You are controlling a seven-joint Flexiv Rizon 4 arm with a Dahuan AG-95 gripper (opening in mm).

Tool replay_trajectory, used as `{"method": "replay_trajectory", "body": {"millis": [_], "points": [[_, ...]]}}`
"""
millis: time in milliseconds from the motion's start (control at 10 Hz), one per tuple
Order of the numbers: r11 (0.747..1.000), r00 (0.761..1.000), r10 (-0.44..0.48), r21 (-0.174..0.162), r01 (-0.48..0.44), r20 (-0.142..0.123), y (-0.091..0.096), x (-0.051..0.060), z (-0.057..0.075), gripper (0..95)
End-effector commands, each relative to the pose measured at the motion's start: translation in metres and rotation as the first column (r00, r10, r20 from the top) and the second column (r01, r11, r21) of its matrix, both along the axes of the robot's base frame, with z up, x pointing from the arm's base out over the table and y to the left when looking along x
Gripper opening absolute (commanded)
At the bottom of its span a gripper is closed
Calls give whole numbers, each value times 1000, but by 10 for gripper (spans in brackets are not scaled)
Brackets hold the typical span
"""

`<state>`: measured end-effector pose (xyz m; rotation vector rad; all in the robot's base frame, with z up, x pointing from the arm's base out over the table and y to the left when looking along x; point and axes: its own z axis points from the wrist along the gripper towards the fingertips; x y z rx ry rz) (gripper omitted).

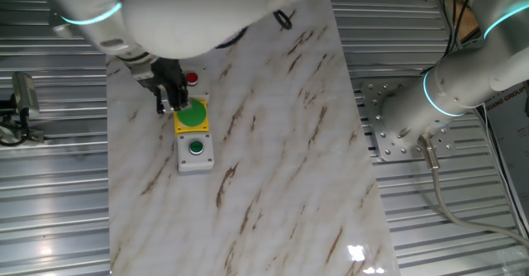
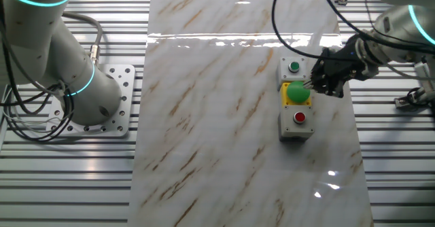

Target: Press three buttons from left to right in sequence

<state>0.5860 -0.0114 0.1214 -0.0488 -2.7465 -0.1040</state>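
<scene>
While the end effector (image 2: 314,84) hovered at the large green button (image 2: 296,90), the three boxes sat in a row on the marble desk (image 2: 217,118).
Its dark fingertips were above the yellow box's edge; their gap could not be told. The red button (image 2: 300,117) and small green button (image 2: 293,67) flanked it, untouched.

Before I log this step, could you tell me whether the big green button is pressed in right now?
Cannot tell. The gripper is at the green button on its yellow box, but neither view shows contact or the cap sunk.
</scene>
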Motion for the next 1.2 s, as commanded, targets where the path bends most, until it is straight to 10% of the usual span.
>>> {"method": "replay_trajectory", "body": {"millis": [100, 1200], "points": [[1000, 999, -21, -20, 21, 27, 7, -7, -3, 0], [977, 976, -195, -70, 202, 95, 47, -1, -10, 0]]}}
